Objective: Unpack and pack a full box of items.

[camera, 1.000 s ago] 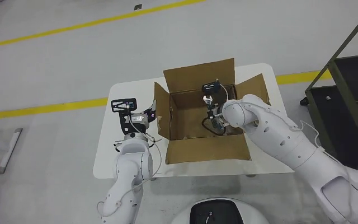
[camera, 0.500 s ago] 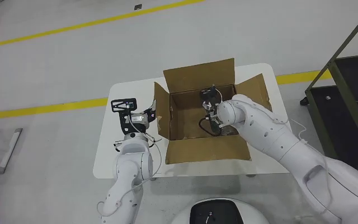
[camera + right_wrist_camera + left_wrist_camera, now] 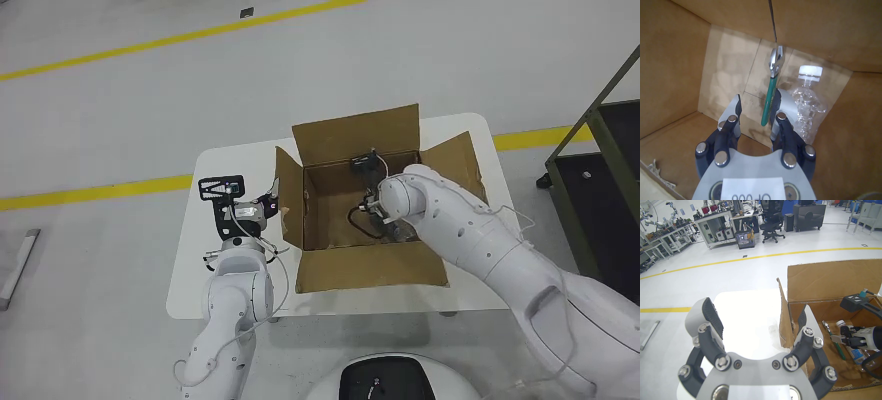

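Our right gripper (image 3: 758, 100), jaws spread, brackets the green-handled steel wrench (image 3: 770, 94), whose long axis runs straight ahead. Our open left gripper (image 3: 757, 317) hovers with the brown cardboard box (image 3: 360, 135) at its three o'clock.

I have the box (image 3: 370, 268) on the right part of the table (image 3: 192, 245). The left gripper (image 3: 756, 306) is over the table just left of the box, outside its left wall. The right gripper (image 3: 759, 97) is down inside the box. The wrench (image 3: 772, 91) lies on the box floor between its spread fingers, head toward the far wall. The bottle (image 3: 808, 102) lies just right of the wrench, against the right wall as far as I can tell.
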Controlling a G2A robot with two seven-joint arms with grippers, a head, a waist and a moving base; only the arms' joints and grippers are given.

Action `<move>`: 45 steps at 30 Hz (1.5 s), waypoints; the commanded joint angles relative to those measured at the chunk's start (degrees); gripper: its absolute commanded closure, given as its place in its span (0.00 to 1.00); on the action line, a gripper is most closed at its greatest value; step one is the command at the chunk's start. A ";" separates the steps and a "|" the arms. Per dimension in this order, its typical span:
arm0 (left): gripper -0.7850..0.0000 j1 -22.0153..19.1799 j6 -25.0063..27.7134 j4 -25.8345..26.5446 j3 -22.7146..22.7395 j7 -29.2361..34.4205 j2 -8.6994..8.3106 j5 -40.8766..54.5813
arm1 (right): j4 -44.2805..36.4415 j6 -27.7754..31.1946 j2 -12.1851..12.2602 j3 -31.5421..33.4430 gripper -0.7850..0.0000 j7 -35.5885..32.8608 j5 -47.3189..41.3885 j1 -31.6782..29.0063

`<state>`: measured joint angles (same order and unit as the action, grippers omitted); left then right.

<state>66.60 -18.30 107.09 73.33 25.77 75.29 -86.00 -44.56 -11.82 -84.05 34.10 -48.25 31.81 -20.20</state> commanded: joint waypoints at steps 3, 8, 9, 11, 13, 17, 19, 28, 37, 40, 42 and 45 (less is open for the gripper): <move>0.00 0.00 0.00 0.00 0.00 0.00 0.00 0.00 | -3.75 3.07 1.19 4.14 0.66 1.95 -2.23 -0.50; 0.00 0.00 0.00 0.00 0.00 0.00 0.00 0.00 | -16.13 5.57 6.21 15.71 1.00 2.09 -1.56 -4.75; 0.00 0.00 0.00 0.00 0.00 0.00 0.00 0.00 | -20.16 5.39 7.49 18.63 1.00 1.15 -0.46 -6.78; 0.00 0.00 0.00 0.00 0.00 0.00 0.00 0.00 | -29.54 3.85 10.07 25.24 1.00 -1.79 2.54 -11.65; 0.00 0.00 0.00 0.00 0.00 0.00 0.00 0.00 | -39.81 1.08 12.23 31.94 1.00 -4.19 6.14 -17.66; 0.00 0.00 0.00 0.00 0.00 0.00 0.00 0.00 | -57.92 -3.12 15.00 43.11 1.00 -8.66 11.58 -30.46; 0.00 0.00 0.00 0.00 0.00 0.00 0.00 0.00 | -63.90 -4.50 15.82 47.61 1.00 -10.10 13.77 -35.38; 0.00 0.00 0.00 0.00 0.00 0.00 0.00 0.00 | -72.78 -8.34 17.84 60.07 1.00 -18.76 22.38 -45.98; 0.00 0.00 0.00 0.00 0.00 0.00 0.00 0.00 | -70.48 -10.02 18.82 61.88 1.00 -31.72 28.10 -49.52; 0.00 0.00 0.00 0.00 0.00 0.00 0.00 0.00 | -66.97 -8.14 19.07 60.31 1.00 -36.06 29.92 -49.23; 0.00 0.00 0.00 0.00 0.00 0.00 0.00 0.00 | -64.91 -6.46 19.21 59.57 1.00 -37.75 32.15 -48.22; 0.00 0.00 0.00 0.00 0.00 0.00 0.00 0.00 | -61.67 -4.46 19.11 57.93 1.00 -39.75 33.42 -47.10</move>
<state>66.60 -18.30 107.09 73.33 25.77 75.29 -86.00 -106.99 -16.43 -64.88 92.48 -87.76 65.10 -67.79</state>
